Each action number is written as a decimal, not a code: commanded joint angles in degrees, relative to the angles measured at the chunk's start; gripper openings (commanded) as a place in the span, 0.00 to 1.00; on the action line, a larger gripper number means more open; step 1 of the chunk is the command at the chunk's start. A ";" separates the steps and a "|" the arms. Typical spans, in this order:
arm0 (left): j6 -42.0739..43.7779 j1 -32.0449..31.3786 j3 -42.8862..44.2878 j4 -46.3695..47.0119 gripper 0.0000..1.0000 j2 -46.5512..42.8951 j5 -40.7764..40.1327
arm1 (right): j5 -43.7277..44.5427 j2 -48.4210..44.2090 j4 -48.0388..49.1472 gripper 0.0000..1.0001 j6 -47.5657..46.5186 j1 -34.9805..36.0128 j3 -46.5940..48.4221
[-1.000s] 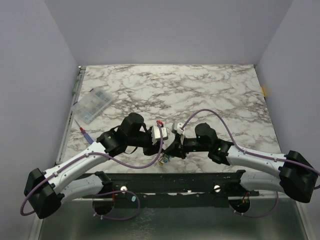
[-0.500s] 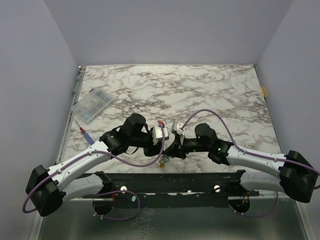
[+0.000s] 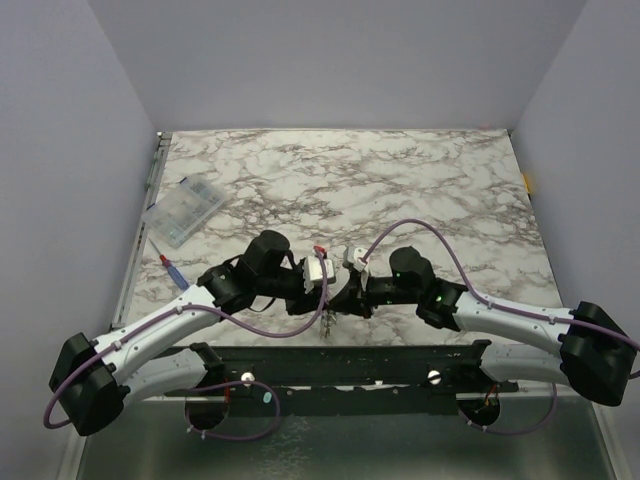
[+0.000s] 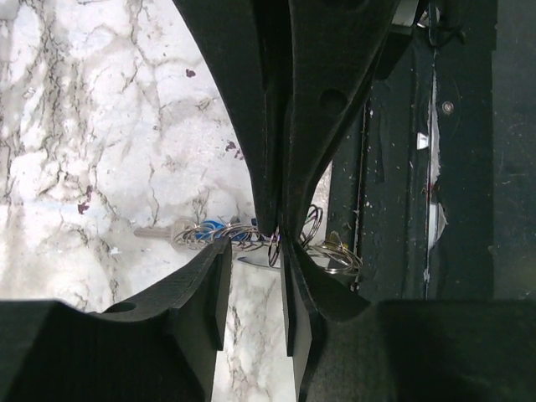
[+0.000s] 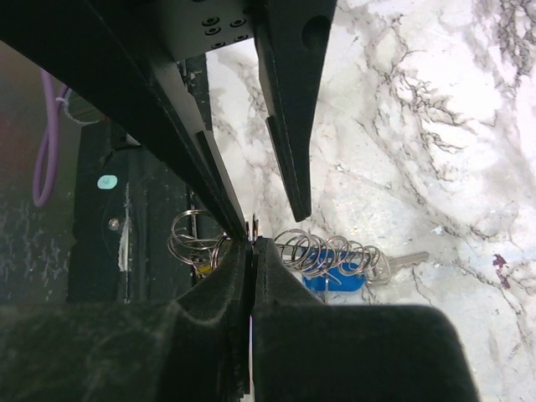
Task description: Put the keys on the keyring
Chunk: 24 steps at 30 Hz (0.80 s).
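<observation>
several rings (image 5: 322, 251) overlap blue key (image 5: 335, 279); right tool (image 5: 251, 243) hides rest.

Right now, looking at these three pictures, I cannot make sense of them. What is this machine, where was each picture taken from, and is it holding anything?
These are two robot arms bolted at the near edge of a marbled table. The wide picture looks down from above; the other two come from a camera on each wrist, so the dark wedges are gripper fingers. On the table lies a clear compartment box and, between the arms, keys and wire rings hang in the air. The right gripper is shut at the rings and holds them up. The left gripper is part shut at the rings; whether it grips any I cannot tell.
</observation>
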 commanded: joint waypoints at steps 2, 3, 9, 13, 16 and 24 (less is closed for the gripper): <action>0.72 -0.47 -2.25 -1.30 0.36 -1.34 2.58 | 2.01 -0.74 -0.49 0.01 -1.24 0.18 0.28; 0.90 -0.54 -2.38 -1.26 0.35 -1.42 2.90 | 1.99 -0.88 -0.47 0.01 -1.16 0.20 0.28; 1.20 -1.03 -2.20 -1.11 0.33 -0.11 1.95 | 1.63 -1.73 -0.18 0.01 -1.10 0.18 -0.10; 1.73 -1.15 -1.21 -0.54 0.32 0.51 1.70 | -0.20 -0.34 0.14 0.01 -0.92 0.18 0.09; 2.33 -1.16 -0.82 -0.41 0.32 0.15 -0.21 | -2.15 1.11 0.03 0.01 -1.02 0.18 0.61; 4.58 -1.16 -1.51 0.85 0.38 -2.94 -5.59 | -3.65 2.96 -0.42 0.01 -1.42 0.18 1.42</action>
